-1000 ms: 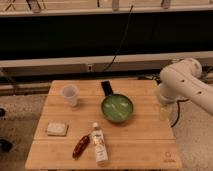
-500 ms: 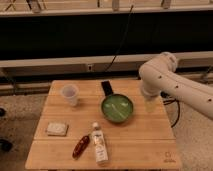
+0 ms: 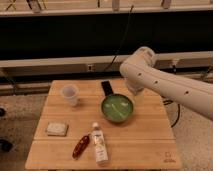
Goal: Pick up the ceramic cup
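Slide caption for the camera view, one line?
Gripper over the table just beyond the green pan; ceramic cup stands ungrasped across the table.

Soft, even light falls from above onto the tabletop [image 3: 145,135], and its wood reads warm and bright from edge to edge. Behind the far edge a wide band lies nearly black. Shadows are faint and short: a pale smudge under the ceramic cup [image 3: 69,94] near the far left corner, and a thin dark rim beneath the green pan [image 3: 118,107]. The pan's inside carries a dull sheen. The white arm [image 3: 165,85] glows brightest along its top. The gripper [image 3: 134,89] hangs in the arm's shade over the far edge.
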